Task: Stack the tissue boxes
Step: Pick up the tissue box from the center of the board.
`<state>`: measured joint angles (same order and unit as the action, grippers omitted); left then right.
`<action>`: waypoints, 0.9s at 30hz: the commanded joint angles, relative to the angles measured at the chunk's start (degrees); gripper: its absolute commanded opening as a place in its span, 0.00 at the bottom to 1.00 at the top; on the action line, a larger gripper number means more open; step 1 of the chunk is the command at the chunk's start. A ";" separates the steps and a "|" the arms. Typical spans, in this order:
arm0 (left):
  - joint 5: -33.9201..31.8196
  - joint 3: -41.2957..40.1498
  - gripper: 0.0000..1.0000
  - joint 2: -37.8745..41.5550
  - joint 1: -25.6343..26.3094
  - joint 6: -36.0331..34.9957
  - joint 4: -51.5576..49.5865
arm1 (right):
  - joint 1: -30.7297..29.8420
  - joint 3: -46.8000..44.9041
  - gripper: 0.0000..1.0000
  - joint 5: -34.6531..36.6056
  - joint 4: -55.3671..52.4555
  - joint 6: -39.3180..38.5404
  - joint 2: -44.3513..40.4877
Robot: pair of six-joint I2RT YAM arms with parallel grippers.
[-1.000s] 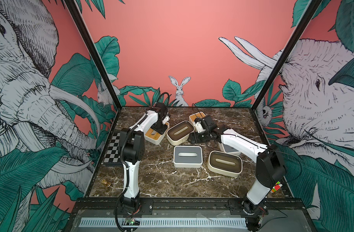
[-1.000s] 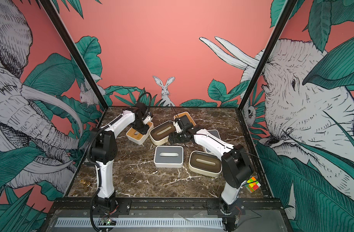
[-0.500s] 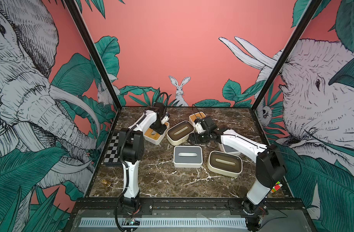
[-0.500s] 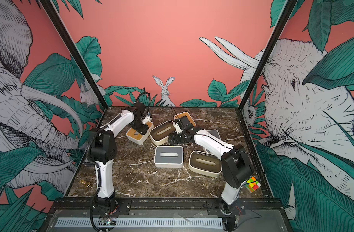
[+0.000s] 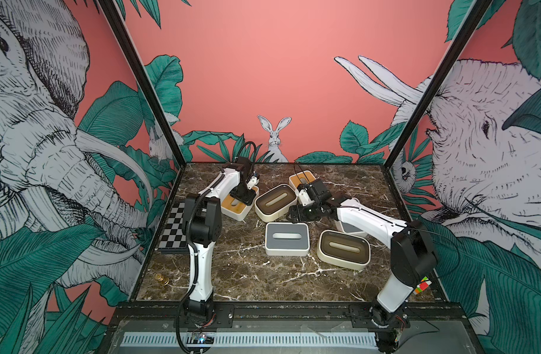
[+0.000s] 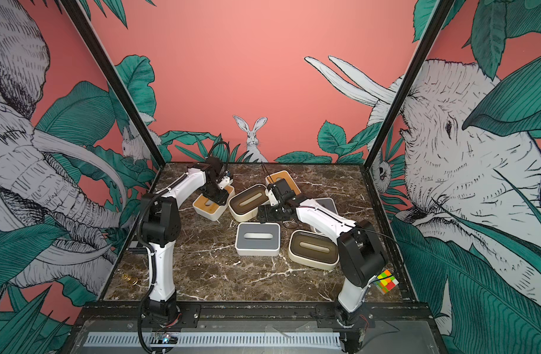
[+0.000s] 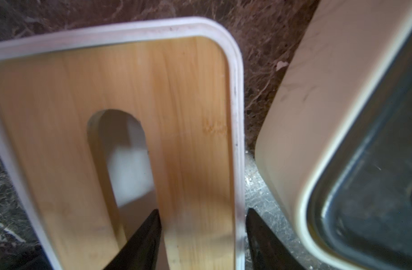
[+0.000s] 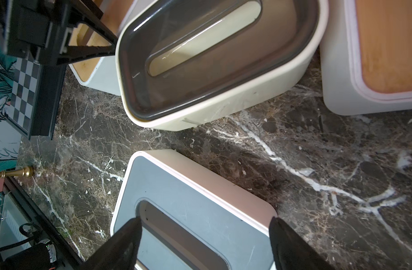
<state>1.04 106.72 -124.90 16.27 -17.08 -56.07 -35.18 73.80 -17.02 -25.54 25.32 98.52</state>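
Right gripper (image 8: 205,219) has backed, jaws wide, over the grey-lidded tissue box (image 8: 177,177); left gripper (image 7: 202,210) straddles the blurred bamboo-lidded box (image 7: 177,93) rim; whether clamped, we cannot tell.

**Six tissue boxes (image 5: 344,249) lying on a marble table (image 5: 247,275).**
Left gripper (image 5: 241,200) rests over the far-left bamboo-lidded box (image 5: 232,211); right gripper (image 5: 293,214) hangs between the far brown-lidded box (image 5: 275,203) and the central grey-lidded box (image 5: 287,239).

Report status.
Left pincer astride white bamboo-lidded tissue box rim, grip unclear. Right pincer open over white grey-lidded tissue box. Nothing stacked. White brown-lidded box close alongside.
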 commanded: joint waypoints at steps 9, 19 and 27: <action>-1.28 0.33 0.51 -0.78 -0.22 2.27 0.26 | 0.00 -0.53 0.87 -0.30 0.95 0.44 -0.70; -1.39 -1.91 0.36 0.28 -0.54 1.44 -0.98 | 0.02 -0.68 0.88 -0.66 1.18 0.55 -0.61; -0.53 -3.23 0.25 4.56 -2.47 -0.25 -1.86 | 0.02 -1.43 0.88 -0.72 1.62 0.78 -1.34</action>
<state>0.45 104.84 -124.66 15.31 -15.66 -55.05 -35.18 73.21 -17.41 -24.86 25.52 98.52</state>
